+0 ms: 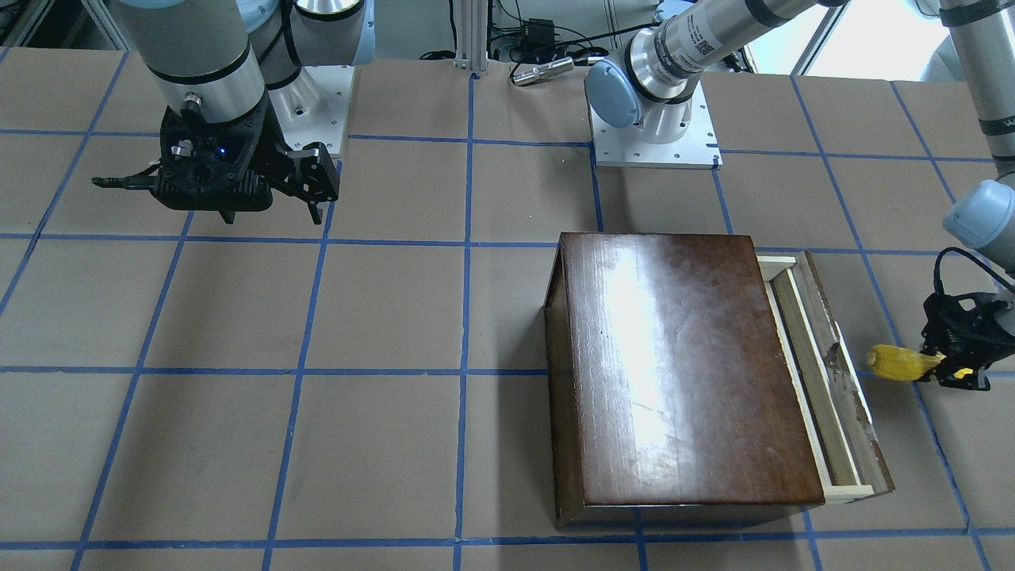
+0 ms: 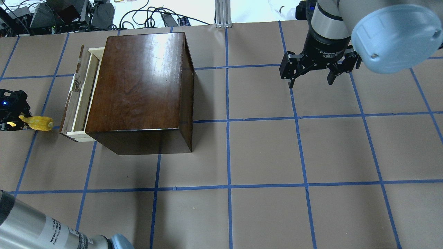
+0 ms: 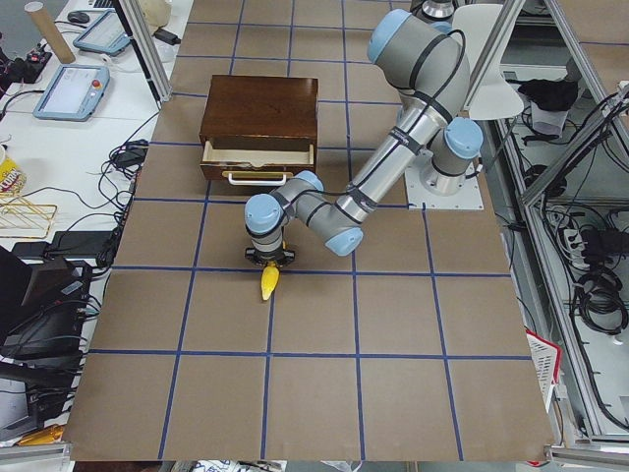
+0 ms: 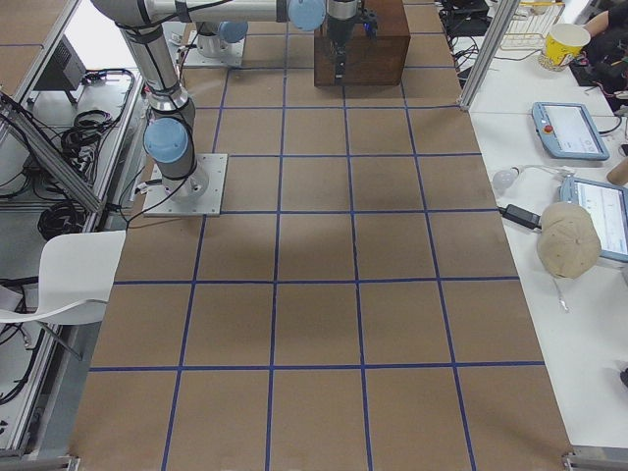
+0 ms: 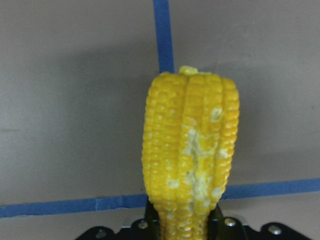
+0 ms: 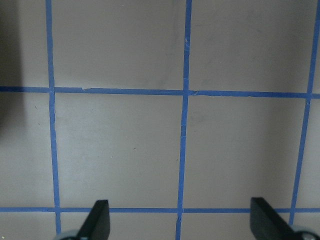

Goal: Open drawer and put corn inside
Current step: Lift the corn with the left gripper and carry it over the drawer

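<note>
Table [image 2: 263, 152]: brown paper surface with a grid of blue tape lines. Both arm bases are bolted along the robot's edge.

Box [image 2: 138, 83]: glossy dark-brown wood, sitting on the robot's left half of the table. Its top reflects glare from the lights.

Drawer [image 2: 81, 93]: partly pulled out of the box on the side facing the robot's left. The pale wood walls and a narrow strip of the interior are exposed. The front panel is chipped and scuffed. The exterior left view shows a light-coloured handle [image 3: 254, 179] on the front panel. No contents are visible in the exposed strip.

Right gripper [image 2: 310, 81]: hangs over bare table on the robot's right half, well apart from the box. The fingers are spread wide with nothing between them. The right wrist view shows both fingertips at the bottom corners of the frame, with only paper and tape below.

Left gripper [image 2: 15, 122]: out past the drawer front on the robot's far left, pointing straight down. The fingers are clamped on one end of the corn.

Corn [image 2: 38, 123]: yellow cob held roughly upright. Its free blunt end points down at the table. It is outside the drawer, and a small gap shows between cob and panel. Whether it touches the paper cannot be told. The left wrist view shows pale worn patches on the kernels.
</note>
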